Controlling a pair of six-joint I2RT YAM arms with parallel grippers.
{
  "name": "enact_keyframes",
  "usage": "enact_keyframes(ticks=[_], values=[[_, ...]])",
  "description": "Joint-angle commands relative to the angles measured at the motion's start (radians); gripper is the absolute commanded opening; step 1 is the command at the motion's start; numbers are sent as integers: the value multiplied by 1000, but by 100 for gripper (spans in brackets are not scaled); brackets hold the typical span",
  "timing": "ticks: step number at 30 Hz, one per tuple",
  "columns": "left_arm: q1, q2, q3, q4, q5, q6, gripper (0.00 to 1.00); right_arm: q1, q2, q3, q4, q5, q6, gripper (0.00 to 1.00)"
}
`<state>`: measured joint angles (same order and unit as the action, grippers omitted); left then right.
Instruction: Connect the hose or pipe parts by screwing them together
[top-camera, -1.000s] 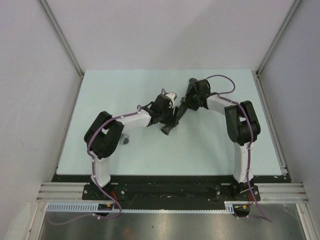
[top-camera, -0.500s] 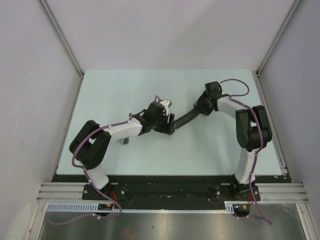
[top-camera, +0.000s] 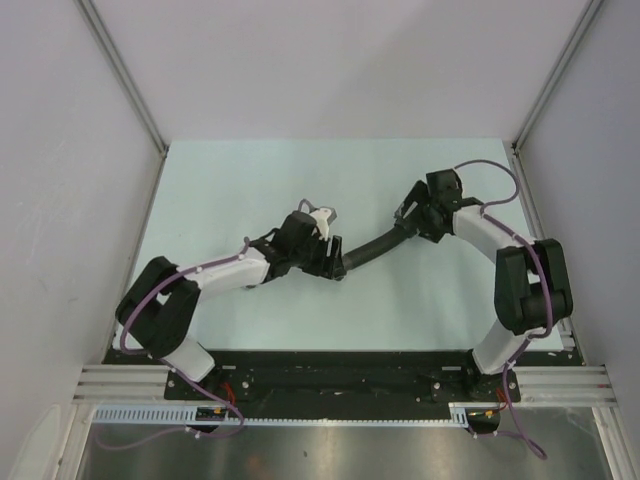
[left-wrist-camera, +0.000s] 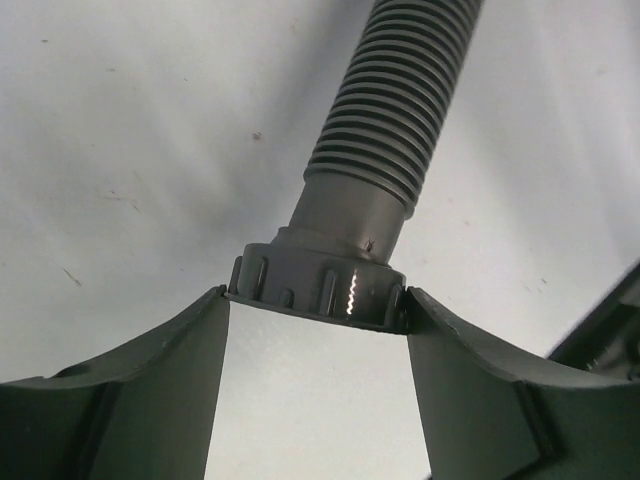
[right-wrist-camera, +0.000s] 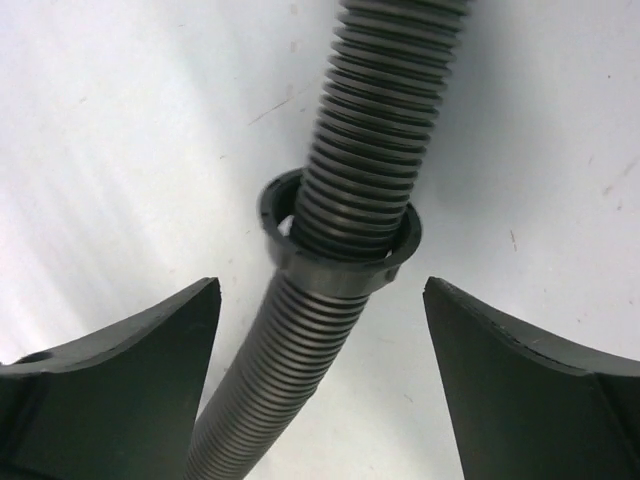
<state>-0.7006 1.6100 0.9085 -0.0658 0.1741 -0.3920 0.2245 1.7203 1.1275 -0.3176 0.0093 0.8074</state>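
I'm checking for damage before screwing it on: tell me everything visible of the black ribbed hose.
The hose is dark, ribbed and plastic-looking, stretched in a gentle curve over the pale table between both arms. One end turns smooth and finishes in a notched collar, pinched on both sides by the left gripper. Further along, a ring encircles the ribs, sitting inside the right gripper, whose open jaws do not touch it. No damage shows.

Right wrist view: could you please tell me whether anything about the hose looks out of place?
Yes. A collar ring sits loosely around the ribbed hose partway along it, tilted, with a gap showing at its left side. The right pincer stands open, touching neither.
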Motion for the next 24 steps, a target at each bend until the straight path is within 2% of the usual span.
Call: enact_keyframes(ticks=[1, 4, 5, 7, 8, 9, 11, 12, 15, 18, 21, 24], values=[[30, -136, -48, 20, 129, 7, 63, -4, -122, 2, -2, -61, -225, 90], [67, -173, -71, 18, 216, 5, 62, 6, -192, -14, 38, -158, -428, 90], [90, -176, -74, 18, 241, 5, 61, 15, -233, -27, 101, -193, -542, 90], [111, -176, -77, 2, 296, 8, 60, 38, -281, -67, 187, -374, -687, 90], [133, -174, -76, -8, 310, 8, 60, 48, -306, -142, 287, -446, -782, 90], [144, -174, -74, -15, 318, 12, 60, 61, -342, -178, 314, -594, -967, 91], [170, -173, -63, -46, 337, 18, 59, 114, -358, -231, 354, -684, -1155, 94], [176, -173, -59, -57, 341, 30, 59, 140, -354, -233, 342, -733, -1301, 94], [199, -182, -40, -98, 347, 56, 59, 206, -334, -236, 351, -782, -1445, 95], [213, -186, -17, -143, 347, 80, 58, 225, -312, -244, 429, -863, -1490, 96], [217, -177, 4, -181, 350, 103, 58, 260, -269, -236, 477, -868, -1531, 96], [225, -173, 12, -196, 350, 113, 58, 306, -205, -204, 396, -839, -1622, 96]])
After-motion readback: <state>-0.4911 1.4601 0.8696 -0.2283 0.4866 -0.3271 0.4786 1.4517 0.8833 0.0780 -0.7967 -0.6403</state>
